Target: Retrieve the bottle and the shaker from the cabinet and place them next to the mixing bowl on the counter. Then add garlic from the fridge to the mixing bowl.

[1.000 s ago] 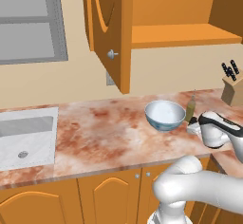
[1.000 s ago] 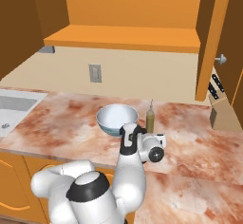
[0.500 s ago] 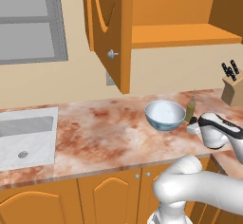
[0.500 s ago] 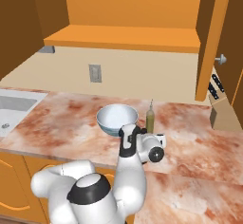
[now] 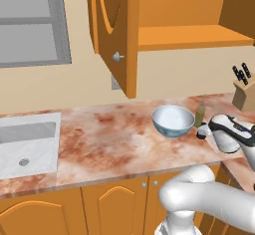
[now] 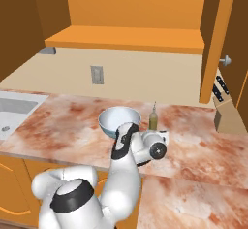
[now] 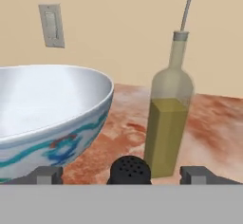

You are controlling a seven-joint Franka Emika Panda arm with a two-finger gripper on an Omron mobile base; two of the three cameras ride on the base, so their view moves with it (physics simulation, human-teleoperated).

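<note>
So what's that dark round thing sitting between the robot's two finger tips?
In the hand view, the shaker's dark perforated top sits between the open gripper's tips, with the oil bottle just behind it and the mixing bowl alongside.

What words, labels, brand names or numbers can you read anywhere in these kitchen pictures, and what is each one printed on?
None can be read.
The bottle has no label.
The bowl carries a coloured pattern, no letters.
The shaker top is plain.
The wall plate is blank.
</note>
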